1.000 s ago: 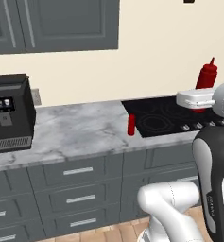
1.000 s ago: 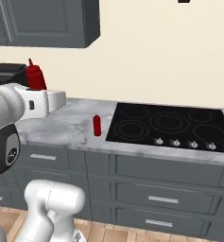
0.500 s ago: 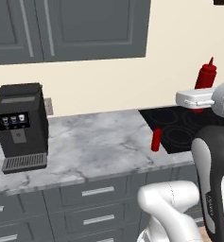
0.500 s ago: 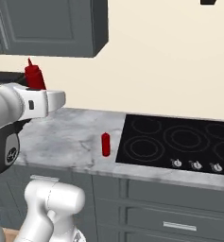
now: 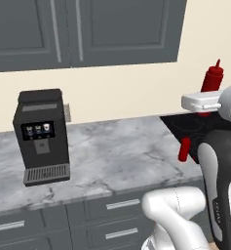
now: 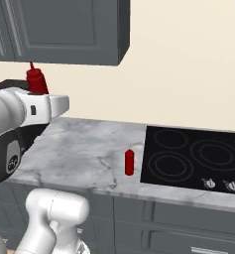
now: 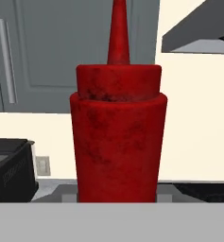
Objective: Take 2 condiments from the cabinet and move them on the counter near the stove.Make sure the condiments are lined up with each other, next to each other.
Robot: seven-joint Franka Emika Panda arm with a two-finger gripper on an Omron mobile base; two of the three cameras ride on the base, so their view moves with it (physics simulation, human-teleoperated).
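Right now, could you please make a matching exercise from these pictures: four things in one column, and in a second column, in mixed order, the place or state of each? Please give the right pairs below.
Things:
1. held red bottle
2. second red bottle
3. coffee machine
4. cabinet doors

Places or states:
A. closed, on the wall above the counter
B. standing on the counter, far from the stove
C. lifted in the air in the end effector
D. upright on the counter beside the stove's edge

Pairs: 1-C, 2-D, 3-B, 4-A
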